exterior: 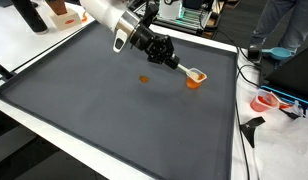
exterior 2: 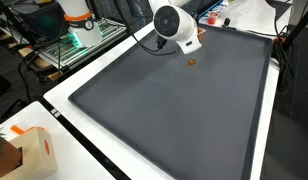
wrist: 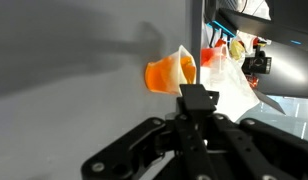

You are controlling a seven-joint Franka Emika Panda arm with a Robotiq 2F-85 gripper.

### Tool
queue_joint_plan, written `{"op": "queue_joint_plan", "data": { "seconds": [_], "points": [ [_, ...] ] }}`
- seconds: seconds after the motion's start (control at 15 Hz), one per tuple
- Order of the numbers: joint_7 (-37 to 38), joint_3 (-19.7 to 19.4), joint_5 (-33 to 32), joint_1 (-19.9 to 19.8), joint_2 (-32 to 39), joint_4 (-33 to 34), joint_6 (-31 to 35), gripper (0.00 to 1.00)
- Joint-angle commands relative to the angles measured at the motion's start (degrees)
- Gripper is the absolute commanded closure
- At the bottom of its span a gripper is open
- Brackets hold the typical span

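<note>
A small orange cup [exterior: 195,78] was seen upright on the dark worktop [exterior: 104,120], towards a far corner. It was judged light, thin-walled and easily crushed, so a gentle hold at the rim was thought best. The end effector [exterior: 160,50] was poised just beside it, with the cup directly ahead in the wrist view. The jaws were almost closed, gripping a thin white object.
</note>
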Motion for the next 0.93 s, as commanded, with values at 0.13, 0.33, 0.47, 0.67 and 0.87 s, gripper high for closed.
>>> {"op": "queue_joint_plan", "data": {
  "seconds": [0.13, 0.33, 0.47, 0.67, 0.87],
  "points": [
    [-2.25, -0.19, 3.87, 0.06, 2.31, 1.79, -1.09, 0.97],
    [-2.89, -0.25, 4.96, -0.03, 3.26, 2.19, -2.20, 0.97],
    [-3.30, -0.24, 5.75, -0.26, 3.94, 2.36, -3.55, 0.97],
    [-4.65, -0.37, 7.16, -0.45, 4.81, 2.61, -5.51, 0.97],
    [-6.07, -0.73, 8.24, -0.57, 5.41, 2.82, -7.35, 0.97]
  ]
}}
